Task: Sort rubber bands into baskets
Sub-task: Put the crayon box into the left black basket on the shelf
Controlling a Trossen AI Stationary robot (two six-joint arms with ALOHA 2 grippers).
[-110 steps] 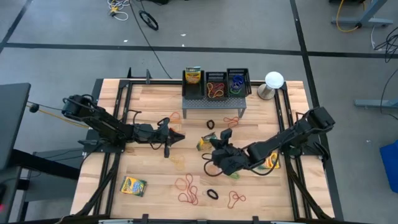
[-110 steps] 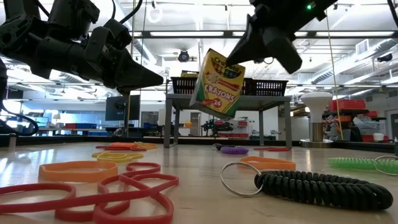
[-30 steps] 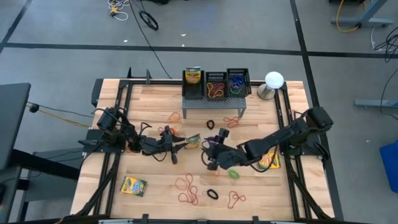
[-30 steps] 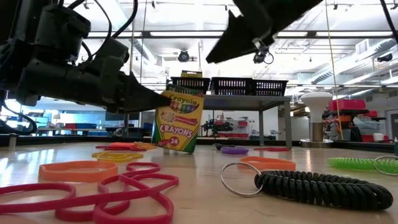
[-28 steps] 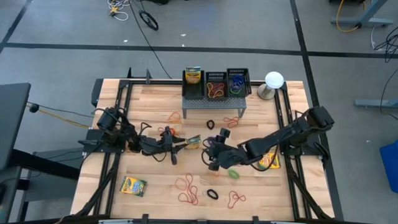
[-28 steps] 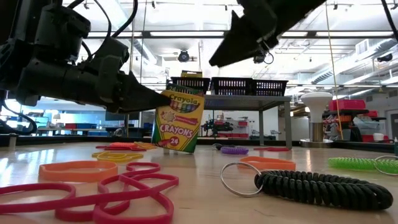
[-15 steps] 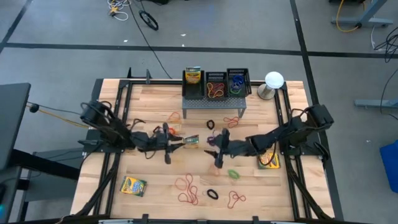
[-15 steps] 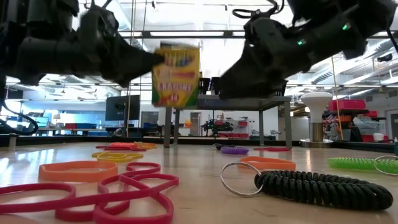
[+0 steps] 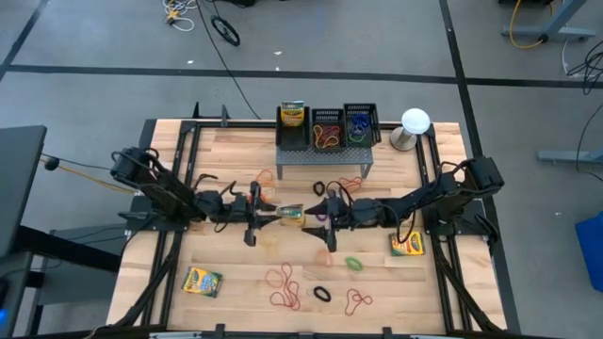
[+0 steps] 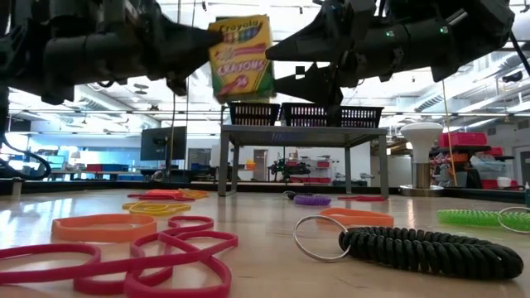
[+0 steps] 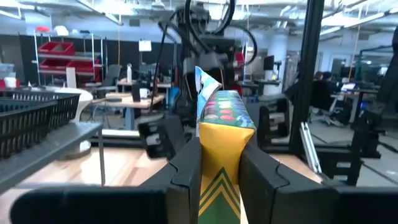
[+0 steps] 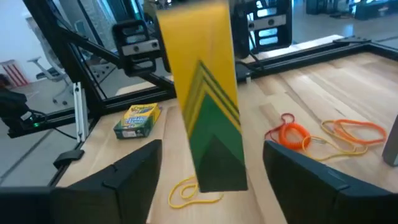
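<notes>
A: What step is this?

B: A handover, by the look of it. The left gripper (image 9: 273, 216) is clamped on a crayon box (image 9: 291, 216), lifted above the table (image 9: 226, 282). The right gripper (image 9: 323, 215) stands spread wide, its fingers (image 12: 134, 171) either side of the box's far end, not gripping.

A: And the rubber bands?

B: Mostly loose on the table (image 9: 285, 287); some already lie in the baskets (image 9: 327, 128) on the stand (image 9: 320, 156).

A: Next?

B: Probably one gripper must take the box alone, then carry it clear
</notes>
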